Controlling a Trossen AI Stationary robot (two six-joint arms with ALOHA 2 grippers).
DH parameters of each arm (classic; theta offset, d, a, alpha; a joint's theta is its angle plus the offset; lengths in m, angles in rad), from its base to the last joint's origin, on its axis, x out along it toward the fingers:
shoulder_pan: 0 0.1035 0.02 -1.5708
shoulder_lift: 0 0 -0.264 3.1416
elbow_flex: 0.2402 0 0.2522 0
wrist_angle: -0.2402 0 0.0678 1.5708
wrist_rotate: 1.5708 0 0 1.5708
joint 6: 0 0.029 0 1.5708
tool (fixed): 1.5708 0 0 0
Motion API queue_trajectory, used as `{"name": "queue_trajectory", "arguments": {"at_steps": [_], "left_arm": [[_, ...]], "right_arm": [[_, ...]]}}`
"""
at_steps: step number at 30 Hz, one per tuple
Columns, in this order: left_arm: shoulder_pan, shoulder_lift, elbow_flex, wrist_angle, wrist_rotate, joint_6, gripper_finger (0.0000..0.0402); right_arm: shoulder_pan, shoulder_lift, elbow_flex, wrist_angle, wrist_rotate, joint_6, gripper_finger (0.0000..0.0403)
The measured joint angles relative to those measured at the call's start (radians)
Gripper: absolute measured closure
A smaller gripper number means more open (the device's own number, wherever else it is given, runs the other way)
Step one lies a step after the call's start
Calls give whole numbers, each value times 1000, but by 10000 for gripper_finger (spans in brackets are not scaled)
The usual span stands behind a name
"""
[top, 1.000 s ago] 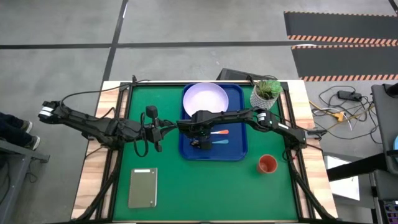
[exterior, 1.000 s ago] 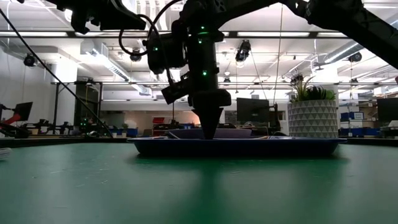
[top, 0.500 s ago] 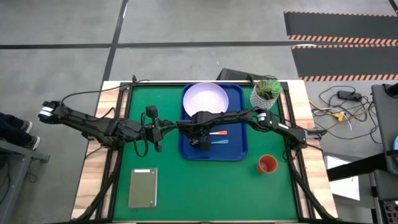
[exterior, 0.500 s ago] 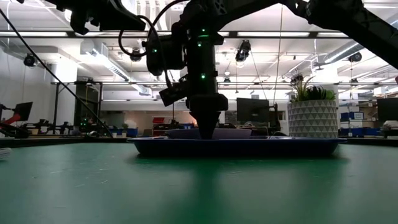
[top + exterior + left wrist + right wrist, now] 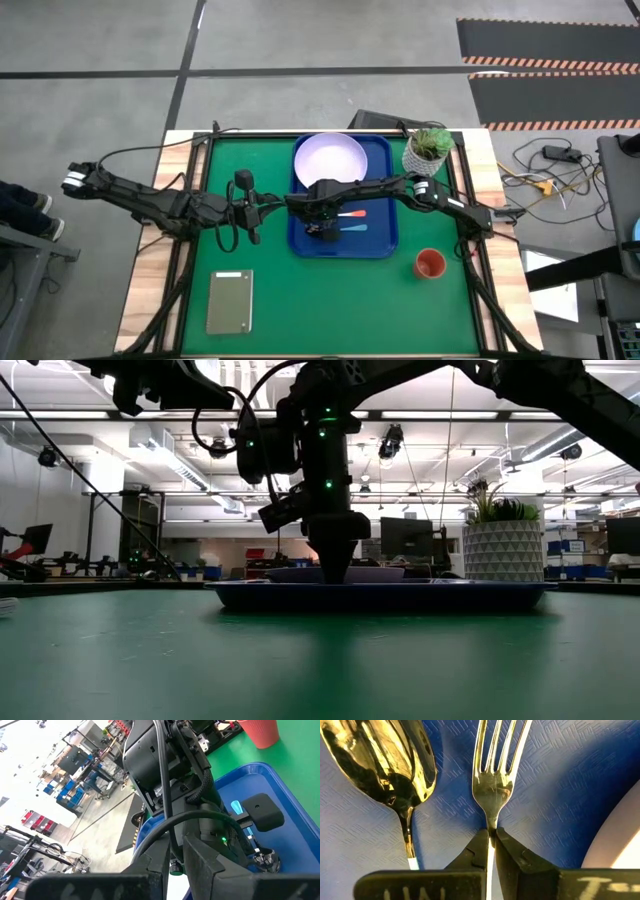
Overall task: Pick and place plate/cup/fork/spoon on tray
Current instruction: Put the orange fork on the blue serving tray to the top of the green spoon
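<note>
Blue plastic forms the tray (image 5: 380, 200), which sits toward the far middle of the green surface (image 5: 300, 290), with the lavender plate (image 5: 329, 160) resting in its far half. Nearer on the tray lie the fork (image 5: 352, 213) with its orange handle and, just beside it, the spoon (image 5: 356, 228) with its light blue handle, side by side but apart. The right tool (image 5: 491, 851) is down over the tray, its fingers (image 5: 475, 852) clamped together on the neck of the fork just below the tines, while the spoon's bowl lies untouched next to it. The left tool (image 5: 254, 210) hangs above the bare surface just beside the tray's left edge, its two fingers (image 5: 200, 857) close together with nothing between them. The red-orange cup (image 5: 429, 264) stands on the surface off the tray, near its right front corner. A white pot with a plant (image 5: 428, 148) stands by the tray's far right corner, and a grey slab (image 5: 229, 301) lies near the front left.
</note>
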Motion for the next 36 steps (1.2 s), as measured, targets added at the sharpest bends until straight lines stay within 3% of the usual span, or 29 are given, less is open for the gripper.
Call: {"name": "queue_trajectory", "arguments": {"at_steps": [36], "left_arm": [[0,0,0,0,1,0,366]], "right_arm": [[0,0,-1,0,-2,11,380]]}}
